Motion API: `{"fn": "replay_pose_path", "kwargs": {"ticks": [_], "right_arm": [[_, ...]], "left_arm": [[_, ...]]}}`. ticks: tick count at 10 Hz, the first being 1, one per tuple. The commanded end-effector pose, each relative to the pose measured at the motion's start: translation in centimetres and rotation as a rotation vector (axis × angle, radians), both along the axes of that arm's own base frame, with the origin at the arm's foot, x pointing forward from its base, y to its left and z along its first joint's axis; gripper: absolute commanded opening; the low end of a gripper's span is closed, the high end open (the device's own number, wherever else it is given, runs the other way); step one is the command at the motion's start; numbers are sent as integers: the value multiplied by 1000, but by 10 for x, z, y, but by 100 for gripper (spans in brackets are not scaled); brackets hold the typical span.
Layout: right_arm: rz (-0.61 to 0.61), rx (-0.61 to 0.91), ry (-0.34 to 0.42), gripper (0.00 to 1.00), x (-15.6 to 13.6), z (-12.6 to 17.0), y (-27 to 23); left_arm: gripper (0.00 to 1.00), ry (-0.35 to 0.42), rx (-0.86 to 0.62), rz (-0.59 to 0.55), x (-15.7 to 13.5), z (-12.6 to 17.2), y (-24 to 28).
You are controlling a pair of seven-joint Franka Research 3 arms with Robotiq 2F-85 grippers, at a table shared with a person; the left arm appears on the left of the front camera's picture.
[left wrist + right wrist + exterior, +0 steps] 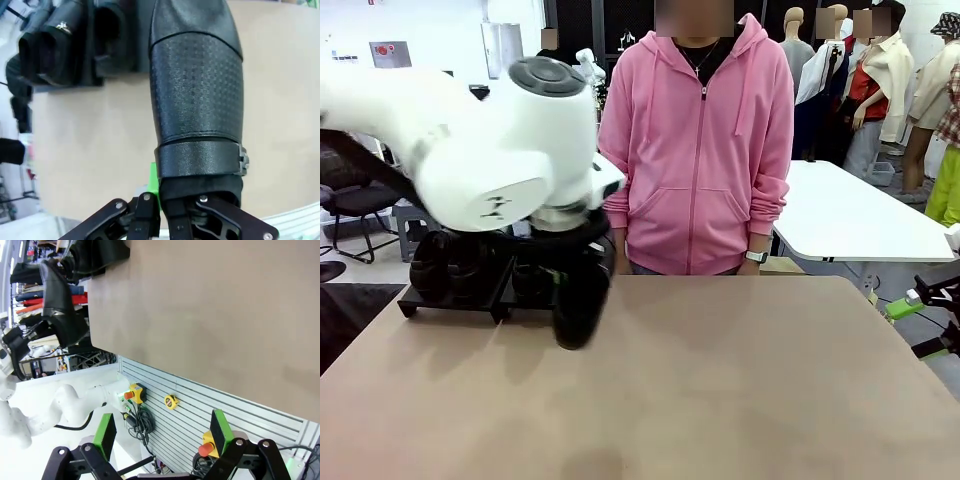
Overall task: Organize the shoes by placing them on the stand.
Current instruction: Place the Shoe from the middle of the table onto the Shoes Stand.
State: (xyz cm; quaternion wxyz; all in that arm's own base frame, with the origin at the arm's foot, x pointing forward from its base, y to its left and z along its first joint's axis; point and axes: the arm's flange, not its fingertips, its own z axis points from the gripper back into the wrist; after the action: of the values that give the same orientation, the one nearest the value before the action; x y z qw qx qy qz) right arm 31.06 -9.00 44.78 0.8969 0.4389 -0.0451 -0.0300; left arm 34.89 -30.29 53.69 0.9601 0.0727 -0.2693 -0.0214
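Left wrist view gives you the closest look: your left gripper is clamped on the edge of the opening of a glossy black leather shoe, which hangs over the tan wooden table. Beyond it you see the low black tray-like stand with other black shoes sitting in it. In the front view, that held shoe is just beside the stand's near right corner. Your right gripper hangs off the table's edge, green pads spread wide, holding nothing.
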Motion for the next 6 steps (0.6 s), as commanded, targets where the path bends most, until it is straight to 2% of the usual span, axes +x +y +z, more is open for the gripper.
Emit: {"fn": "replay_pose_path", "kwargs": {"ticks": [1,2,6], "right_arm": [[-10,8,13,100,1,5,0],[-10,8,13,100,1,5,0],[-10,8,13,100,1,5,0]], "left_arm": [[0,-42,-23,-7,-14,-11,37],[0,0,0,0,0,0,0],[0,0,0,0,0,0,0]]}}
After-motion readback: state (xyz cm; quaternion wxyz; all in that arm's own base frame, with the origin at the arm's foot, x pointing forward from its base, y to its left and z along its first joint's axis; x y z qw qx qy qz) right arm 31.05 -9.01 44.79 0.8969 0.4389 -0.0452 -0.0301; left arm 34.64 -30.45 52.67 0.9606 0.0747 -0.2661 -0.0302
